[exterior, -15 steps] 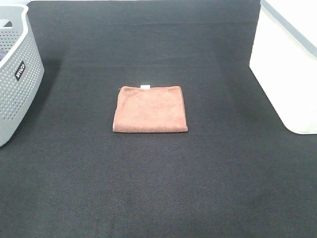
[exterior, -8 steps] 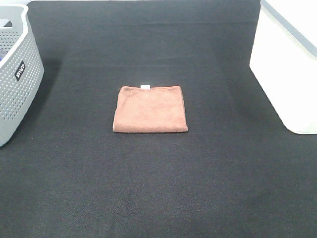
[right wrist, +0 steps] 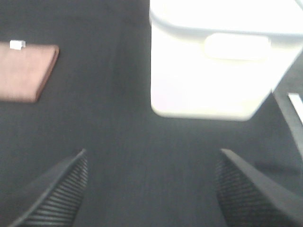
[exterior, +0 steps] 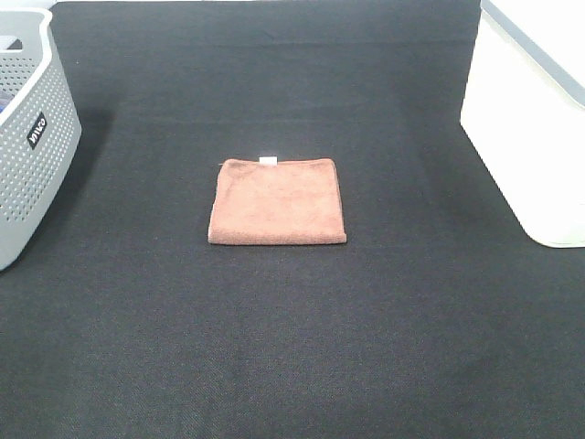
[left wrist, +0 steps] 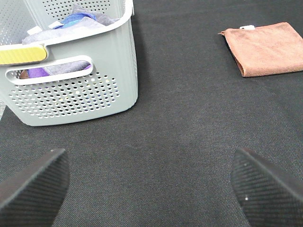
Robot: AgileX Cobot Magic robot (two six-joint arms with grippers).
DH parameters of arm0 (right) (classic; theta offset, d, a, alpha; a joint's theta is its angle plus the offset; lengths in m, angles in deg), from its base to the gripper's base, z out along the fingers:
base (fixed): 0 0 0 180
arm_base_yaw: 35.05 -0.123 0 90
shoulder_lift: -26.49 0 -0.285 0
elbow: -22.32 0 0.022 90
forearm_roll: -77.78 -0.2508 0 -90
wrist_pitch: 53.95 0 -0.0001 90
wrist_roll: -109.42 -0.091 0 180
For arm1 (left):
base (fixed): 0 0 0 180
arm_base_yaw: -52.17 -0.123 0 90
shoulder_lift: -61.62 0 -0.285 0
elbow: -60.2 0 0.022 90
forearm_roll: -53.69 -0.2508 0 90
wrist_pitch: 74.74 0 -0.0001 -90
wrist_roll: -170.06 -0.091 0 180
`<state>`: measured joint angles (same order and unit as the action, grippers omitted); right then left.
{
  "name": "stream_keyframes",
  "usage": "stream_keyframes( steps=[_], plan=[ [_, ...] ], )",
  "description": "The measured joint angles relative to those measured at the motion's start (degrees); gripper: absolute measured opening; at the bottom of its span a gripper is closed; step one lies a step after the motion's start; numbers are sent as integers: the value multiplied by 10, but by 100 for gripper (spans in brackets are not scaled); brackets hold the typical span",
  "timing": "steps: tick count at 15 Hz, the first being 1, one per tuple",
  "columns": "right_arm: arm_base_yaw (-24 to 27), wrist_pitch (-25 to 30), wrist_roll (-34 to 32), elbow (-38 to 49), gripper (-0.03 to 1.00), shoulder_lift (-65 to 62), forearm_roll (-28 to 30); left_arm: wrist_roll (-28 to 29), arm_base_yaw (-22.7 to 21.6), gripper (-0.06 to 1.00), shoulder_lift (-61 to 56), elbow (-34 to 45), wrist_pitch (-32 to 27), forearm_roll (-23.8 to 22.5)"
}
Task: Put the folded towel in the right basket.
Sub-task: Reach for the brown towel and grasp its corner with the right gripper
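Observation:
A brown folded towel (exterior: 277,201) with a small white tag lies flat in the middle of the black table. It also shows in the left wrist view (left wrist: 265,48) and in the right wrist view (right wrist: 24,71). The white right basket (exterior: 535,114) stands at the right edge, and the right wrist view shows it close ahead (right wrist: 220,61). Neither gripper shows in the high view. My left gripper (left wrist: 151,187) is open and empty, well short of the towel. My right gripper (right wrist: 151,189) is open and empty, facing the white basket.
A grey perforated basket (exterior: 27,137) stands at the left edge; the left wrist view shows it (left wrist: 71,71) holding blue and purple cloths. The black table (exterior: 292,347) fills the remaining view.

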<state>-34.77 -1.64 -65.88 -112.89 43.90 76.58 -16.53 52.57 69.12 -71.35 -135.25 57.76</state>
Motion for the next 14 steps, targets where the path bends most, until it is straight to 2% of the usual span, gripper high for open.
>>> stream_keyframes(
  steps=[3,7,11,14],
  plan=[
    [0,-68,0,-65,71,146,-5,0,0,88,0,0,0,0],
    [0,-75,6,-209,71,375,-63,0,0,88,0,0,0,0],
    [0,-48,57,-406,71,598,-133,0,0,88,0,0,0,0],
    [0,15,95,-532,71,718,-194,0,0,88,0,0,0,0]
  ],
)
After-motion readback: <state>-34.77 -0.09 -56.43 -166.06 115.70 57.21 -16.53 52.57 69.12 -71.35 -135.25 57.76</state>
